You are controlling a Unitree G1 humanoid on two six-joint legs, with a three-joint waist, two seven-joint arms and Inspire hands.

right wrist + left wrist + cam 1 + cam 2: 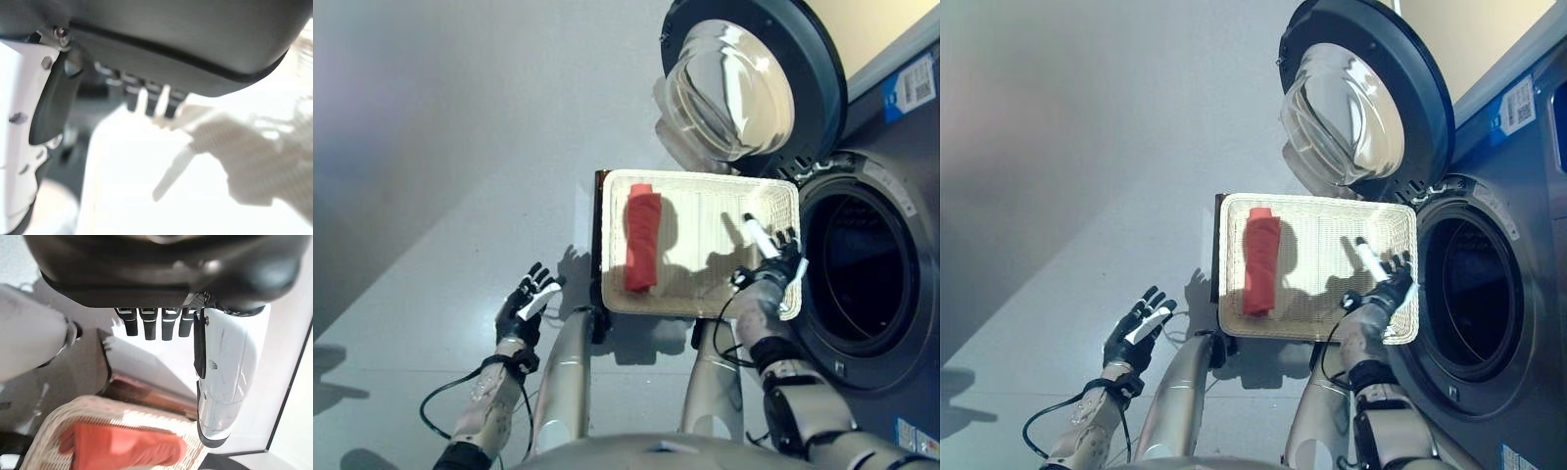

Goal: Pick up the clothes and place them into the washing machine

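The left hand is hanging over the floor, fingers spread and holding nothing, well clear of the work so it is not blocking the reach. The right hand is hovering over the basket near its edge by the washer, fingers relaxed and empty, likely lining up for a grab. The red cloth is lying rolled at the basket's far side from that hand, untouched. Beyond, the washer's door is standing wide open and the drum is waiting beside the basket, keeping the carry short
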